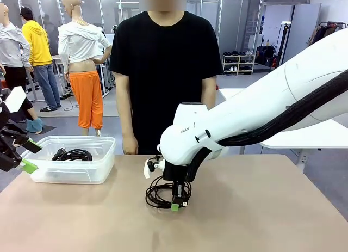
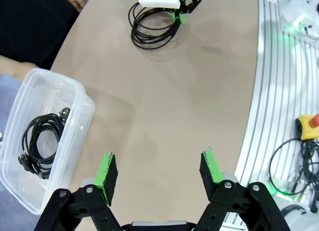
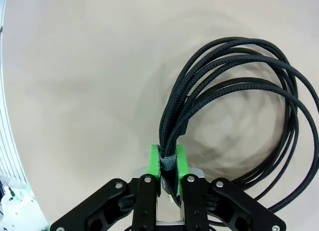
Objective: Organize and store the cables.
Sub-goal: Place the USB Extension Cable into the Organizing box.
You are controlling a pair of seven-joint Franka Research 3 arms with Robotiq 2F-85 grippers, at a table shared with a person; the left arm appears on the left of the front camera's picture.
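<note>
A coiled black cable (image 1: 161, 195) (image 2: 151, 27) lies on the tan table near the middle. My right gripper (image 1: 175, 204) (image 2: 178, 16) (image 3: 168, 163) stands over it, pointing down, its green pads pressed on the cable's (image 3: 234, 91) bound section at the tie. A second coiled black cable (image 1: 72, 154) (image 2: 41, 141) rests inside the clear plastic bin (image 1: 70, 177) (image 2: 77, 94) at the table's left. My left gripper (image 1: 31, 155) (image 2: 158, 168) hovers open beside that bin, with nothing between its fingers.
A person in a black shirt stands at the far edge, hand (image 1: 129, 148) hanging near the table, between bin and cable. A white table (image 1: 304, 137) stands behind on the right. A yellow box with a red button (image 2: 310, 126) and loose wires sit off the table's near side.
</note>
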